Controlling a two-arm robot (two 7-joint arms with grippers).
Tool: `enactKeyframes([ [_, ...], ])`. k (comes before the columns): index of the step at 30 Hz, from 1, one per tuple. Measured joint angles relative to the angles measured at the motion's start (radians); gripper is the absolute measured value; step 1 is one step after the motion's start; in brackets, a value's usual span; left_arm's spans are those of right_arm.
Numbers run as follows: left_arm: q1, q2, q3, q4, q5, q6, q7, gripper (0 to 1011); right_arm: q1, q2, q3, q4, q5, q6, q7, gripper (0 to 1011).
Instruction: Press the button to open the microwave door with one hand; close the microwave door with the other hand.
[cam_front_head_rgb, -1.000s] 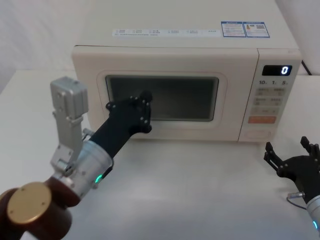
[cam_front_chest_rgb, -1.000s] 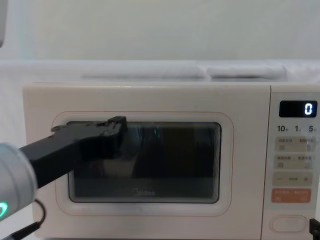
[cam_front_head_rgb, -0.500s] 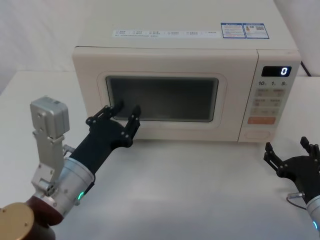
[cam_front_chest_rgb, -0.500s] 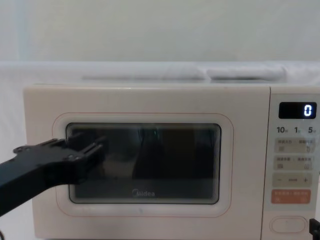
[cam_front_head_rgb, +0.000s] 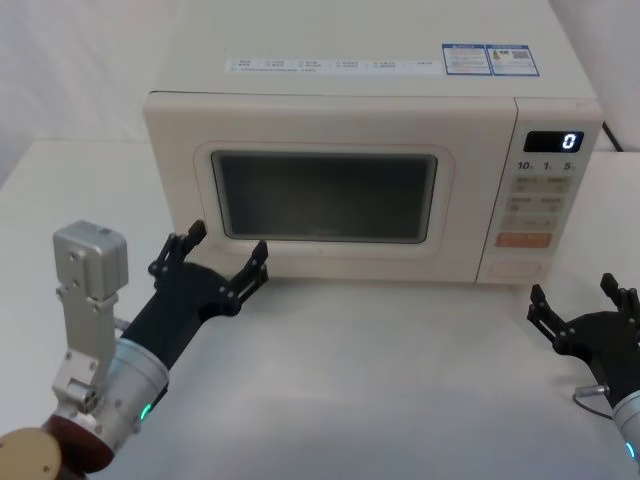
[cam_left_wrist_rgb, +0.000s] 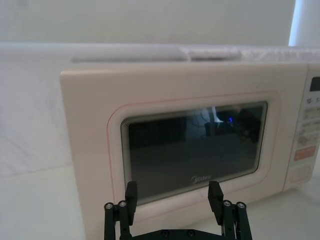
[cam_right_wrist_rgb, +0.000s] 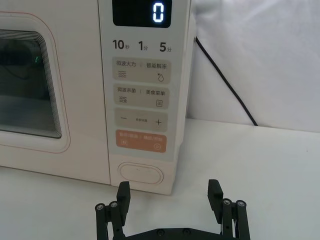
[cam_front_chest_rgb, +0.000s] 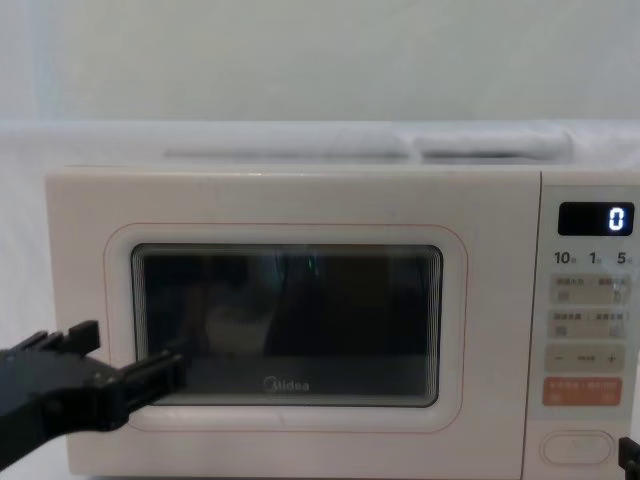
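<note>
so the microwave door (cam_front_head_rgb: 325, 200) sits flush shut, straight ahead of my left gripper (cam_front_head_rgb: 222, 259), which hovers just off its lower left corner with the jaws spread wide and nothing between them. my right gripper (cam_front_head_rgb: 580, 305) is over on the table (cam_front_head_rgb: 400, 380), fingers apart and empty too. the button (cam_right_wrist_rgb: 140, 174) is right in front of those jaws, at the bottom of the control panel (cam_right_wrist_rgb: 142, 95), not touched. display (cam_front_head_rgb: 555, 141) reads 0.
</note>
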Motion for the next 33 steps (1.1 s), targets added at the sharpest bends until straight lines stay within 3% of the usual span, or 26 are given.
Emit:
enactKeyframes([
  [5, 0.01, -0.013, -0.01, 0.017, 0.004, -0.004, 0.001, 1001, 0.0, 0.0, 0.0, 0.0, 0.0, 0.0, 0.0, 1002],
  [33, 0.037, -0.042, -0.032, 0.039, 0.043, 0.02, 0.016, 1001, 0.0, 0.0, 0.0, 0.0, 0.0, 0.0, 0.0, 1002],
])
